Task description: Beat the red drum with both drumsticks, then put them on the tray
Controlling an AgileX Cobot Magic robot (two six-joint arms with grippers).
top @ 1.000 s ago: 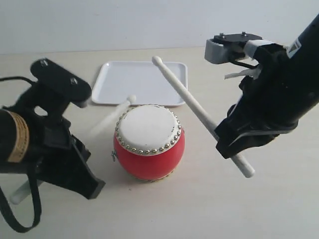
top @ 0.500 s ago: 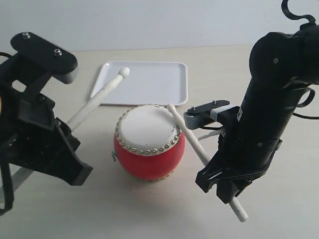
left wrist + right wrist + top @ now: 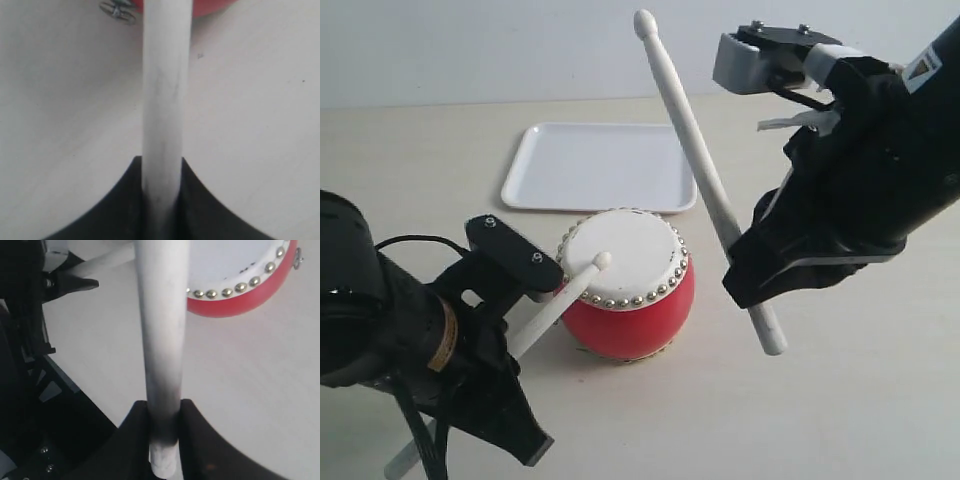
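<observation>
Two sticks are in play.

Exterior view: the left gripper (image 3: 520,340) is clamped on the left stick (image 3: 558,303), whose tip seems to touch the drum (image 3: 630,300) head near its middle. The right gripper (image 3: 748,283) is clamped on the right stick (image 3: 692,135), which is raised steeply beside the drum. The tray (image 3: 590,165) lies just behind the drum.

Left wrist view: the jaws pinch the stick, with the drum's red side ahead.

Right wrist view: the jaws pinch the stick just above its butt, with the studded rim beyond.

For a clean beat, I judge the right stick should land on the head, not the studs, with both grips kept firm.
</observation>
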